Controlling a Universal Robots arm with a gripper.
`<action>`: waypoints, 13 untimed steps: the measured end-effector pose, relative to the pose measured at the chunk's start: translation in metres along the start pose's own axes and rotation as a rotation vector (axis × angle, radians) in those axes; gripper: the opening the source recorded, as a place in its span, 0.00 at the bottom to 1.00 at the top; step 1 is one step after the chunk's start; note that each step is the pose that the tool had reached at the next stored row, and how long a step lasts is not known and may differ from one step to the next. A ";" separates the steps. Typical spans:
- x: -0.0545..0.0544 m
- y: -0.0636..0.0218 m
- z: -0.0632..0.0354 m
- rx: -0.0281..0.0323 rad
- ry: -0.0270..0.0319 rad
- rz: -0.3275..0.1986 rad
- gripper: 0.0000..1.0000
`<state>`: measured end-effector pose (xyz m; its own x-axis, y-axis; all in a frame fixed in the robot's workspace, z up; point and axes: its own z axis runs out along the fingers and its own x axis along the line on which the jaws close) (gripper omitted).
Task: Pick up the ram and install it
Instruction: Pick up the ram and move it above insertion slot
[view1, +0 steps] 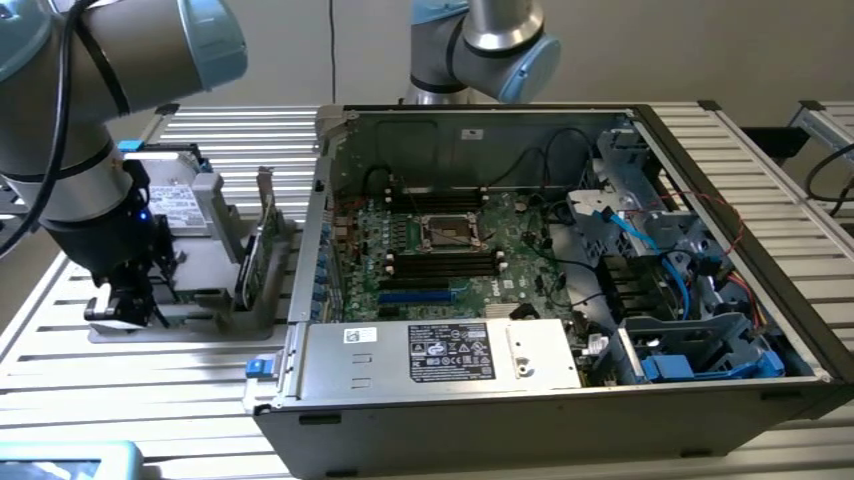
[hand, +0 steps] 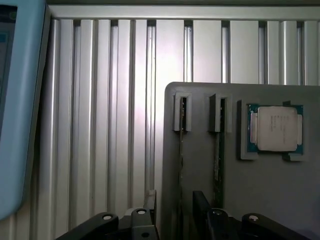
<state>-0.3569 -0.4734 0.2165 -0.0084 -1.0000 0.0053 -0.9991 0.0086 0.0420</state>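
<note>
We see the hand (hand: 177, 212) spread, its two black fingers (hand: 201, 212) standing apart. The ram (hand: 181, 150), a thin green stick set on its long edge, lines up with the gap between them. We cannot tell whether either finger touches it.

The ram sits in a narrow slot of a flat grey plastic tray (hand: 280, 200), its far end caught in a small bracket just inside one edge of the tray. Just beside it, in a parallel slot, stands a second, darker stick (hand: 217, 150). Beyond that one, a square silver-capped processor chip on a green base (hand: 275, 129) lies flat in its own pocket near the same edge.

In the exterior view the hand (view1: 120, 305) hangs low over the tray (view1: 200, 322), at the corner toward the exterior view's left. An upright green card (view1: 254, 260) stands near the tray's opposite edge.

The tray rests on a ribbed aluminium surface (view1: 134, 390), just beside an open grey metal computer case (view1: 561, 420) that takes up the surface's middle. Inside the case lies a green motherboard (view1: 400, 290) with long black memory slots (view1: 441, 265), and a silver labelled box (view1: 441, 355) sits along the case's near wall. A pale blue rounded object (view1: 54, 462) lies at the surface's near corner.
</note>
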 end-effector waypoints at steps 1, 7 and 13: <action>-0.002 0.0000 0.0013 0.0000 0.0000 0.000 0.42; -0.003 0.0000 0.0063 0.0001 0.0000 0.000 0.42; -0.003 -0.0001 0.0114 0.0002 0.0000 0.000 0.42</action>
<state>-0.3573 -0.4705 0.2051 -0.0085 -0.9999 0.0052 -0.9991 0.0087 0.0418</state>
